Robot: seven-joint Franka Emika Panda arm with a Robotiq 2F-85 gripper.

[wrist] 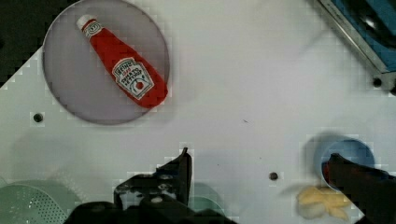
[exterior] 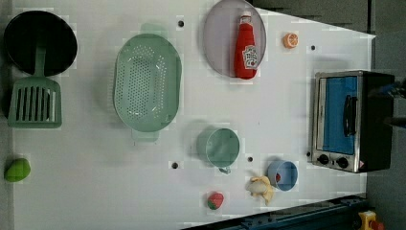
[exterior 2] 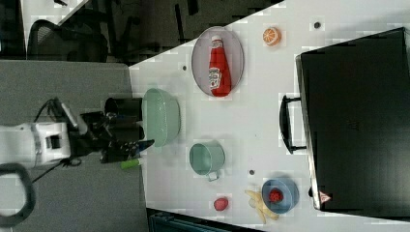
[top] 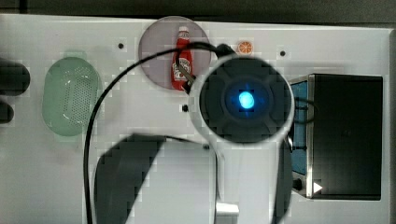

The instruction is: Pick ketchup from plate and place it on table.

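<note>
The ketchup (wrist: 125, 70), a red squeeze bottle with a white cap, lies flat on the pale lilac-grey plate (wrist: 65, 88) near the white table's (wrist: 252, 84) far edge. My gripper (wrist: 261, 161) hangs high above the table, well apart from the plate, open with nothing between its fingers (wrist: 184, 163). The top view has the ketchup (top: 181, 60) on the plate (top: 154, 46), with the arm's round body (top: 243, 100) just to the top view's right of it. In the left view the ketchup (exterior: 245, 50) lies across the plate (exterior: 218, 43).
A green perforated basket (exterior: 147, 84), a green mug (exterior: 219, 146), a blue bowl (exterior: 282, 175) with a yellow item (exterior: 261, 187) beside it, a strawberry-like item (exterior: 215, 200) and an orange slice (exterior: 290, 40) lie on the table. A toaster oven (exterior: 349, 120) stands at the left view's right.
</note>
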